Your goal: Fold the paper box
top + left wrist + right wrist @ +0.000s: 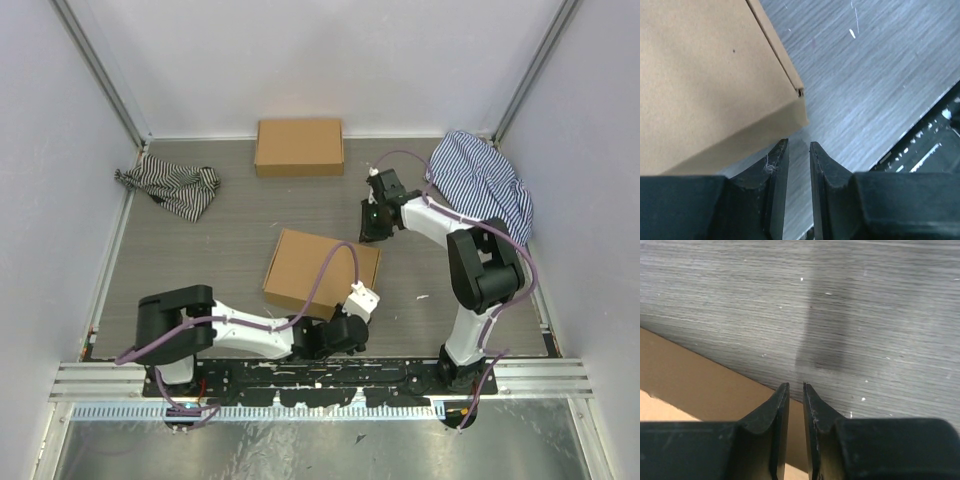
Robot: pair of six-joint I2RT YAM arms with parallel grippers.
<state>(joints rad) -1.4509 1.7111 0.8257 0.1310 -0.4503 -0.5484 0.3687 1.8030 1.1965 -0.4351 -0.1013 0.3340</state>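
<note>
**A:** Where's the paper box relative to the left claw?

**B:** Just ahead of it and to its left. The box's near corner lies right beyond the tips, on the grey tabletop.

**A:** And the claw itself?

**B:** Pinched to a thin slit, with nothing in it.

**A:** The right claw?

**B:** Same, nearly together and gripping nothing. It's over bare tabletop, with the box's brown edge just to its left.

**A:** Anything else?

**B:** A neat cardboard box sits well beyond both claws. One striped cloth is far to the left claw's left, and a second striped cloth is close on the right claw's right.
</note>
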